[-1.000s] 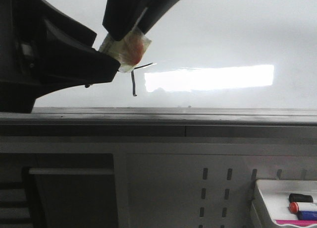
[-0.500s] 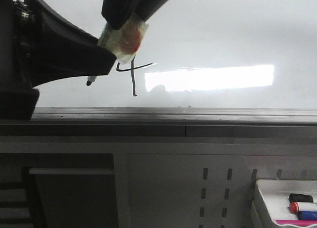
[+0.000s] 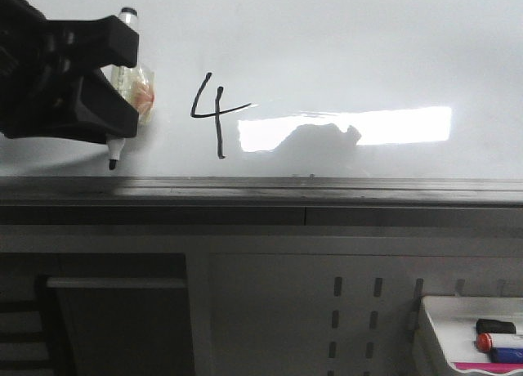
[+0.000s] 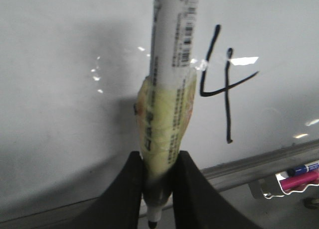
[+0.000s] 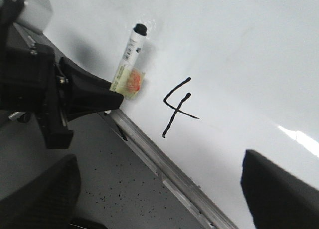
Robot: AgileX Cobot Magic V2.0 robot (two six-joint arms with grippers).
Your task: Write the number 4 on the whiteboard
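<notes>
One marker (image 3: 124, 82) sits clamped in my left gripper (image 3: 110, 139), tip down and clear of the whiteboard (image 3: 368, 49). Just to the right of those jaws stands the number 4 (image 3: 214, 114): thin black strokes, open at the top, with a long stem, above the board's grey ledge (image 3: 327, 198). A second ago the arms hid its top. My right gripper (image 5: 159, 189) stands spread, holding nothing.

A bright rectangular glare sits on the glossy whiteboard (image 3: 343, 49), right of the number 4 (image 3: 214, 114), with a dark reflected shape cutting into it. The cabinet below is dim. The left gripper (image 4: 157, 189) and its marker (image 4: 169, 64) look blurred up close, casting soft shadow leftward.
</notes>
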